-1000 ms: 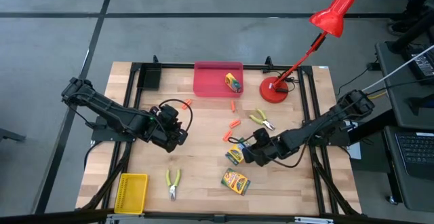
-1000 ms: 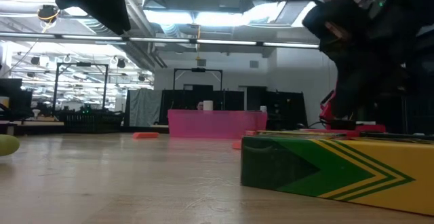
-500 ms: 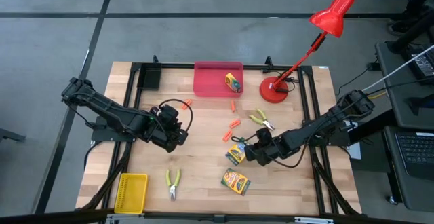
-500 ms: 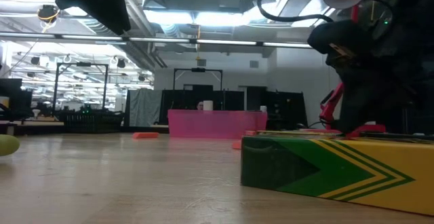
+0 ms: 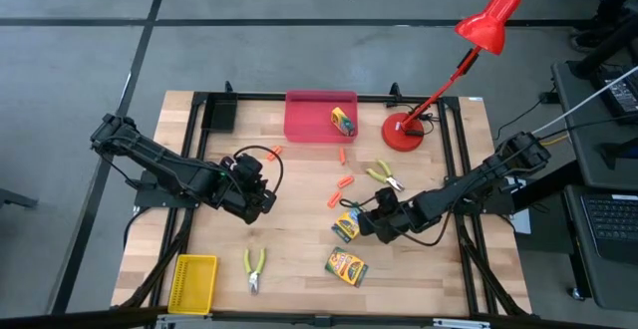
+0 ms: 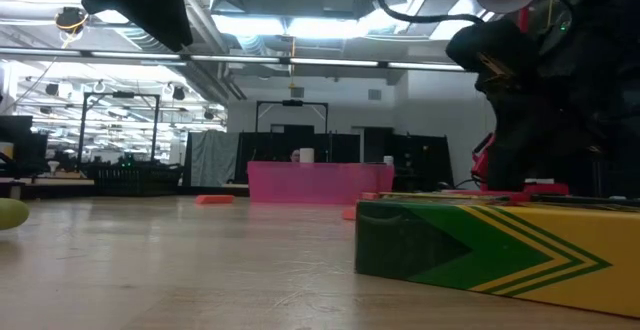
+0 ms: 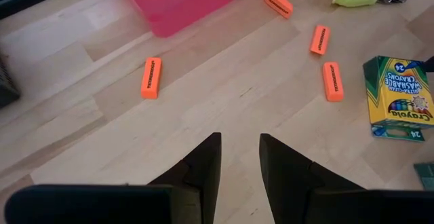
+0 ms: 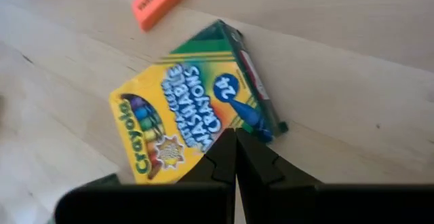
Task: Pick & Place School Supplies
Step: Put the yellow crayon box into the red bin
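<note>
Overhead view: a wooden surface (image 5: 299, 194) with black rails along its edges. The left hand (image 5: 261, 199) hangs over the left-centre of the surface, well apart from the supplies. The right hand (image 5: 363, 220) sits low at the right-centre, right at the edge of a crayon box (image 5: 346, 226) that lies flat on the wood. A second crayon box (image 5: 345, 266) lies nearer the front edge. A third crayon box (image 5: 343, 122) rests inside a pink tray (image 5: 309, 117) at the far side. Short orange sticks (image 5: 345, 183) are scattered between the tray and the boxes. A pair of green-handled pliers (image 5: 384, 176) lies just right of the sticks, and another pair, the front pliers (image 5: 254, 267), lies near the front left, beside a yellow basket (image 5: 194, 280). A red desk lamp (image 5: 404, 130) stands at the far right.

Table-level view: the side of a crayon box (image 6: 490, 250) fills the right foreground, green with yellow stripes. A dark arm rises behind it. The pink tray (image 6: 318, 183) stands far off in the middle, with an orange stick (image 6: 214, 199) to its left.

Left wrist view: the left hand's fingers (image 7: 203, 166) stand a narrow gap apart, holding nothing, above bare wood. Four orange sticks (image 7: 151, 77) and one crayon box (image 7: 399, 96) lie beyond them.

Right wrist view: the right hand's fingers (image 8: 220, 157) are pressed together with nothing between them, their tips over the near edge of the crayon box (image 8: 190, 119). One orange stick (image 8: 161, 2) lies beyond the box.
</note>
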`<state>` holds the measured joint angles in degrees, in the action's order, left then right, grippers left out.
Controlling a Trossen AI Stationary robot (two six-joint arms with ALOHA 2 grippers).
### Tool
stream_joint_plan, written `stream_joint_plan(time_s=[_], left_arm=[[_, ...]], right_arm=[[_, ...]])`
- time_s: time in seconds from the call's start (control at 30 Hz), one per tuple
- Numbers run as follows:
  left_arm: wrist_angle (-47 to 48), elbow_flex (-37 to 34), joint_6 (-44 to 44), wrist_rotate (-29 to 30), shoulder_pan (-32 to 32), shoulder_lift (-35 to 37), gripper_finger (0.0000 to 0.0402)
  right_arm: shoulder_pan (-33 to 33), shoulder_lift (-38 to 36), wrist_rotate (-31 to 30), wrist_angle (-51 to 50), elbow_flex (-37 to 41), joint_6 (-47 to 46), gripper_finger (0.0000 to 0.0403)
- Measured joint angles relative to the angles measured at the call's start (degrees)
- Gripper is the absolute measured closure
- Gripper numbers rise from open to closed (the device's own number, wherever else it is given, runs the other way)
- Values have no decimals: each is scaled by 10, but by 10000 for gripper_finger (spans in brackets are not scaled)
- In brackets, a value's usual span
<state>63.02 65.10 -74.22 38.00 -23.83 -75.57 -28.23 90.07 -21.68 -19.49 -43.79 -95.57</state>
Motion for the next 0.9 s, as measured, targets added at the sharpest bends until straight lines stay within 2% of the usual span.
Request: stream_joint_plan(time_s=[0.27,0.5,0.9], left_arm=[[0,0,0,0,0,0,304],[0,0,0,0,0,0,304],[-15,0,25,-5,0,0,304]], right_arm=[[-14,25,11,1,0,-5,396],[-49,28,36,-24,1,-47,396],[-104,28,2,-35,0,-147,396]])
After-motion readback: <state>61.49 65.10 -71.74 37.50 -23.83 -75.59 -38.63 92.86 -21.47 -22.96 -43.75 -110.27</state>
